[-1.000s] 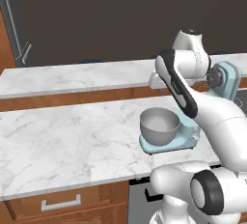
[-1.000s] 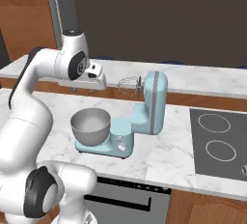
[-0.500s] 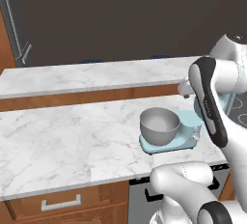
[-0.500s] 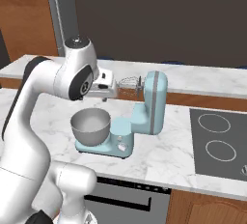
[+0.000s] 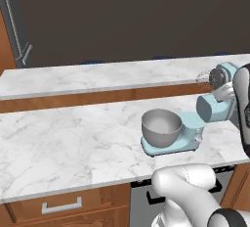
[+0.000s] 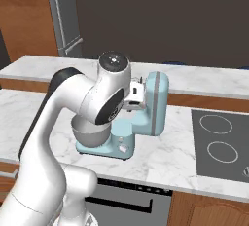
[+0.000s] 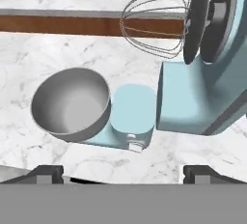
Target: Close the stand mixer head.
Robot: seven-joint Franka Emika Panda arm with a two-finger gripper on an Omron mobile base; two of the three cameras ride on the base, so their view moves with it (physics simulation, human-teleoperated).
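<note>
Pale blue rounded stand mixer head [image 7: 219, 49] tilted up, ahead-right of two-finger gripper [image 7: 123, 172]; dark fingertips spread apart, empty; needs pressing down toward grey metal bowl [image 7: 71, 103].

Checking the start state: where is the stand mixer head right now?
The stand mixer head is tilted up, right of the grey bowl in the hand view, whisk pointing sideways above the bowl.
</note>
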